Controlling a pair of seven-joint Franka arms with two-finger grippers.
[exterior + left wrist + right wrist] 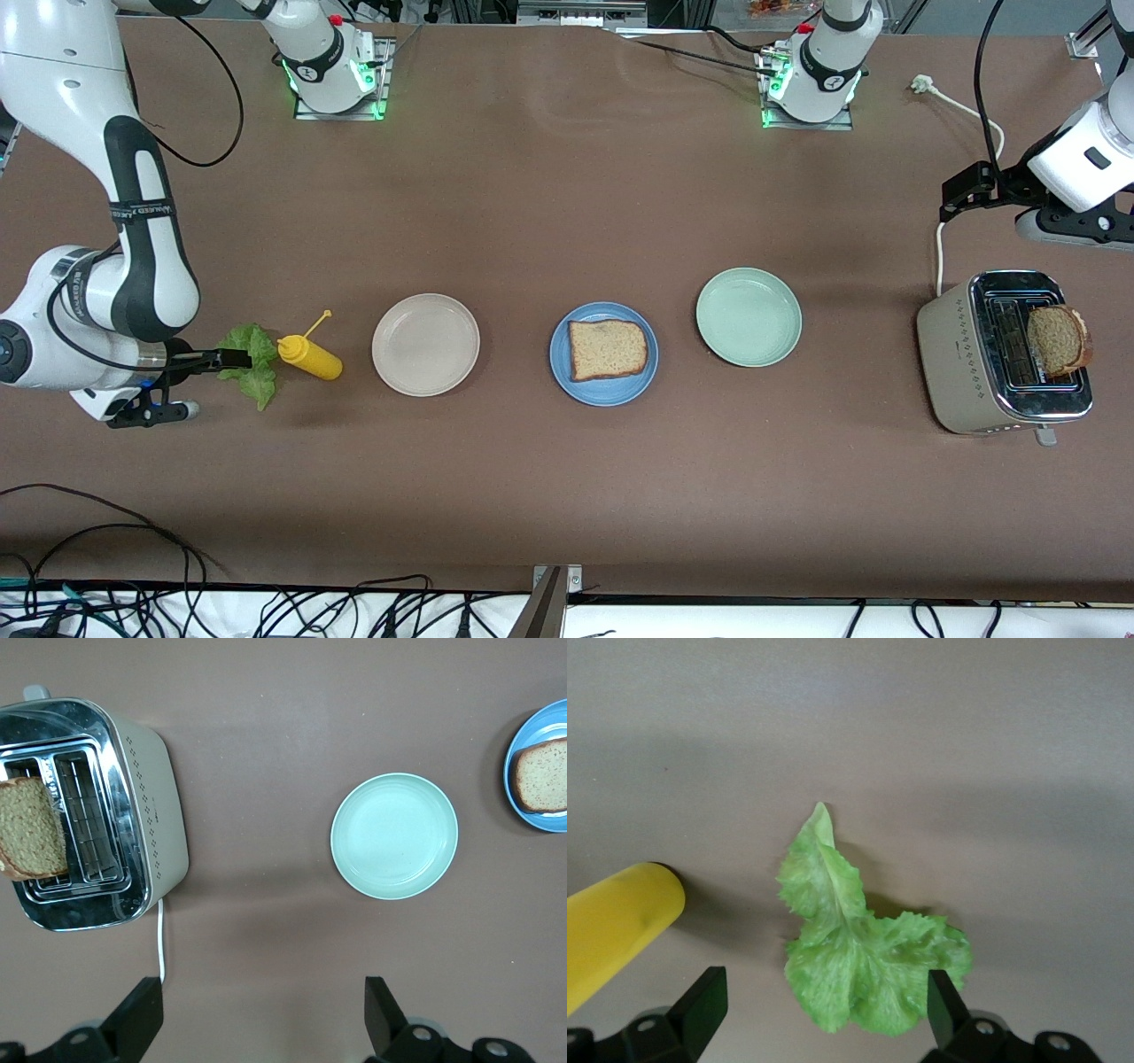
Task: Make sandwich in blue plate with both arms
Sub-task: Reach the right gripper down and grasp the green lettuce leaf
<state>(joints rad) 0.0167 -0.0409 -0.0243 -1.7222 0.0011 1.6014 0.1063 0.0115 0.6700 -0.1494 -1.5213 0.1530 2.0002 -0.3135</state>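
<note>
Front view, plate: the blue plate (603,354) sits in the middle of the table, between the beige plate (425,344) and the green plate (749,316), with one bread slice (607,349) on it.
Front view, lettuce: the lettuce leaf (252,365) lies at the right arm's end of the table, close to the yellow bottle (309,356). From the blue plate it is at about 9 o'clock.
Front view, right gripper: the right gripper (190,385) hangs right by the leaf, so this arm is the near one for it. The arm is bent low and folded.
Front view, second bread: the other slice (1059,339) stands up in the toaster (1005,353).
Front view, left gripper: the left gripper (961,190) hangs over bare table at about 12 o'clock from the toaster.
Left wrist view: the fingers (137,1019) are spread wide and hold nothing. The toaster (89,811) is at about 10 o'clock.
Right wrist view: the fingers (700,1005) are spread wide and empty. The leaf (859,948) lies between them, a bit ahead, its long way running from 11 o'clock to 5 o'clock. I think a straight drop would catch it.
</note>
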